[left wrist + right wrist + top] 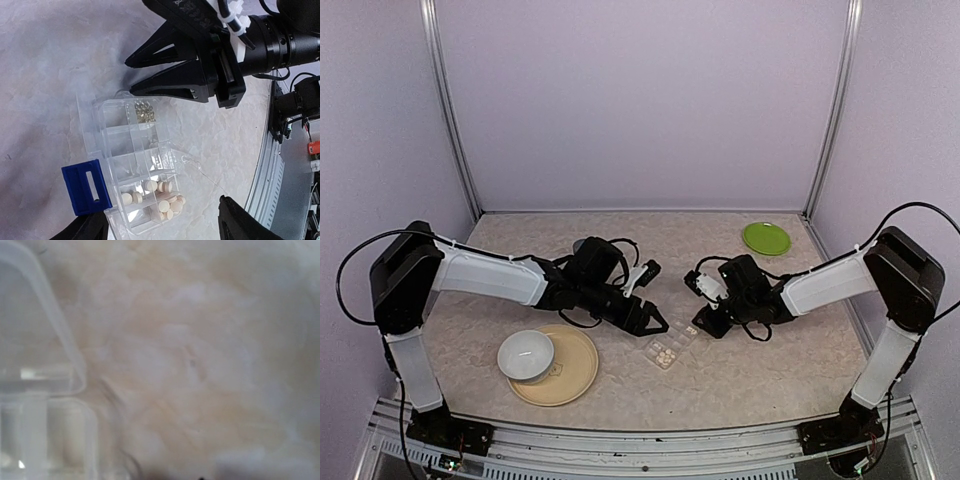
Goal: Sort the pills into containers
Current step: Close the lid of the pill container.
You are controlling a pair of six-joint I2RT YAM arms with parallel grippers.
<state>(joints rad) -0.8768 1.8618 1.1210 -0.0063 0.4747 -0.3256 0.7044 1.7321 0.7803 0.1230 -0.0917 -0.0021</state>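
The clear pill box (125, 145) lies open on the marbled table, its containers a grid of small compartments. Whitish round pills (170, 202) fill the compartments at its near end and show as a pale cluster (665, 352) from above. My left gripper (165, 227) hangs open over that end, its fingers wide apart; a blue slotted piece (86, 187) sits by its left finger. My right gripper (130, 77) is part open at the box's far end, one fingertip against the clear lid's edge. In the right wrist view mostly blurred table shows, with clear plastic at the left edge.
Tiny clear beads (144, 111) fill one far compartment. A cream plate (575, 385) holding a white bowl (526, 355) lies to the left of the pill box (682, 335). A green disc (766, 238) rests at the back right. The table's metal front rail (280, 190) runs close by.
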